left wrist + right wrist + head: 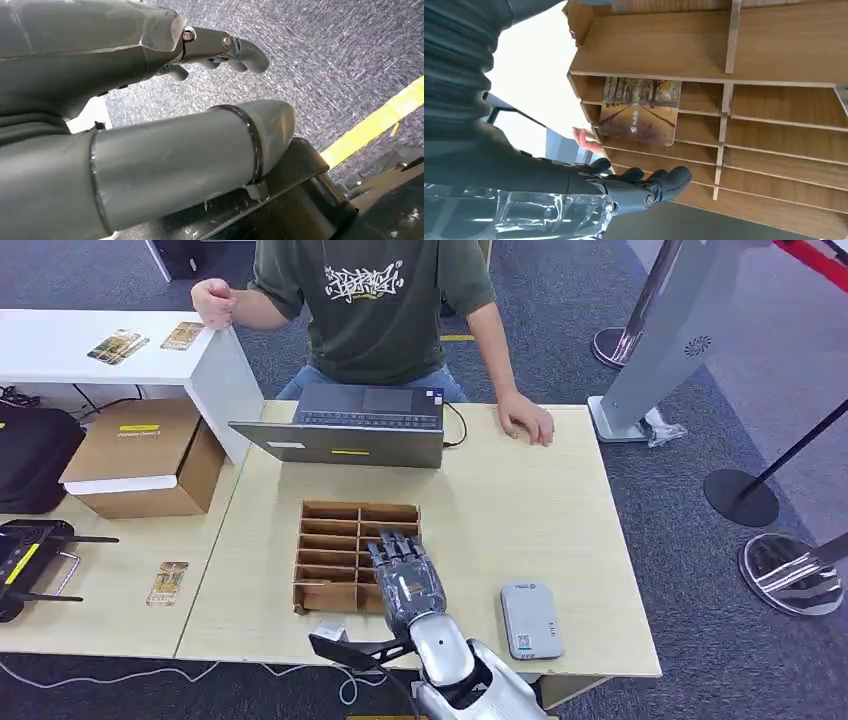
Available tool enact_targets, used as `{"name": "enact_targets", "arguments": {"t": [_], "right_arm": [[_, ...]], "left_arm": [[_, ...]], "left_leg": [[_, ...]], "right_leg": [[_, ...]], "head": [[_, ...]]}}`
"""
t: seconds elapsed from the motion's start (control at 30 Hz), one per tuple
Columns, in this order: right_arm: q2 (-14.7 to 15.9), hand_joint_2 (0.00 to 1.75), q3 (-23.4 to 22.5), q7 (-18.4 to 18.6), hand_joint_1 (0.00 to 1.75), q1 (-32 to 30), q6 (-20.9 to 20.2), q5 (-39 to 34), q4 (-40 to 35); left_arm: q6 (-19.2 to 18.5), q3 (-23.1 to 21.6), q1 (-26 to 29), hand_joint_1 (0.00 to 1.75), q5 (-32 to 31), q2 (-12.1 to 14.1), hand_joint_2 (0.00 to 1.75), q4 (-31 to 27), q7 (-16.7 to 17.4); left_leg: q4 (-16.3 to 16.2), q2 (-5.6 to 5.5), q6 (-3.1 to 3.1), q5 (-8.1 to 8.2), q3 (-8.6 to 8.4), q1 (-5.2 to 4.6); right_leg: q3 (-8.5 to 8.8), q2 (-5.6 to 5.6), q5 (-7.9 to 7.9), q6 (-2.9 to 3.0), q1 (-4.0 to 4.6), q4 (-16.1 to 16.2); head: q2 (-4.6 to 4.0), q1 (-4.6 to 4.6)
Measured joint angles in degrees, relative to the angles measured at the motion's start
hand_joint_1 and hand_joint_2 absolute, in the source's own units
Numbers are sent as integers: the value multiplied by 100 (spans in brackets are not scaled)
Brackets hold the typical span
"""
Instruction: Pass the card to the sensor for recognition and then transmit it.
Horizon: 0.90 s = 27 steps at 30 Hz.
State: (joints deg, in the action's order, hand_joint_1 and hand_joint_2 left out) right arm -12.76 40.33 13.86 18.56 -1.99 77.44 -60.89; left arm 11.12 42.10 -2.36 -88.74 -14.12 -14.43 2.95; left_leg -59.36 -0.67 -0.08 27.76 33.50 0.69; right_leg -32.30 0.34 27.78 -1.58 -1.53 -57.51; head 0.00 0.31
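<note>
While the right hand hovers over the wooden slotted rack on the light table, its fingers are spread and hold nothing. From the right wrist view, one card printed with a tree-lined avenue stands in a slot of the rack, leaning across two dividers, its long axis running along the slot; the hand's dark fingers sit near it but apart. The left hand hangs over grey carpet, fingers loosely extended, grasping nothing. One grey sensor lies flat just beside the right forearm. One more card lies on the neighbouring table, long axis pointing away from the robot. A person sits behind one laptop.
</note>
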Motion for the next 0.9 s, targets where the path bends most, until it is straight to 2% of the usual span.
{"name": "enact_targets", "arguments": {"t": [0.03, 0.07, 0.3, 0.47, 0.5, 0.53, 0.77, 0.9], "right_arm": [[0, 175, 0, 4, 133, 0, 0, 0, 4], [0, 175, 0, 13, 140, 0, 0, 0, 11], [0, 175, 0, 90, 140, 11, 46, 70, -46], [2, 175, 0, 101, 131, 5, 39, 118, -183], [2, 175, 0, 101, 134, 5, 33, 118, -203], [2, 175, 0, 101, 127, 5, 26, 120, -214], [9, 175, 2, 101, 122, -34, 17, 125, -350], [13, 175, 2, 101, 131, -68, 17, 125, -398]], "left_arm": [[0, 0, -1, 0, 0, 0, 0, 0, 0], [-13, 0, -2, 0, 0, 0, 0, 0, 2], [-39, -7, -8, 0, -2, 7, 0, 0, 24], [-31, -7, -10, 0, -2, 7, 0, 0, 35], [-31, -7, -10, 0, -2, 7, 0, 0, 35], [-31, -7, -10, 0, 0, 7, 0, 0, 33], [-9, -7, -10, 0, -2, 4, 0, 0, 33], [13, -7, -9, 0, -2, 4, 0, 0, 33]], "left_leg": [[0, 0, 0, 0, 0, 0], [0, 0, 0, 0, 0, 0], [0, 0, 0, 0, -2, 0], [0, 0, 0, 0, -2, 0], [0, 0, 0, 0, -2, 0], [0, 1, 0, 0, -2, 0], [0, 0, 0, 0, -2, 0], [0, 1, 0, 0, -2, 0]], "right_leg": [[0, 0, 0, 0, 0, 0], [0, 0, 0, 0, 0, 0], [0, 0, 0, 0, 0, 0], [1, 0, 0, 0, 0, 0], [1, 0, 0, 0, 0, 0], [1, 1, 0, 0, 0, 0], [1, 0, 0, 0, 0, 0], [1, 1, 0, 0, 0, 0]], "head": [[0, 0], [0, 0], [0, 0], [0, 0], [0, 0], [0, 0], [0, 2], [0, 0]]}}
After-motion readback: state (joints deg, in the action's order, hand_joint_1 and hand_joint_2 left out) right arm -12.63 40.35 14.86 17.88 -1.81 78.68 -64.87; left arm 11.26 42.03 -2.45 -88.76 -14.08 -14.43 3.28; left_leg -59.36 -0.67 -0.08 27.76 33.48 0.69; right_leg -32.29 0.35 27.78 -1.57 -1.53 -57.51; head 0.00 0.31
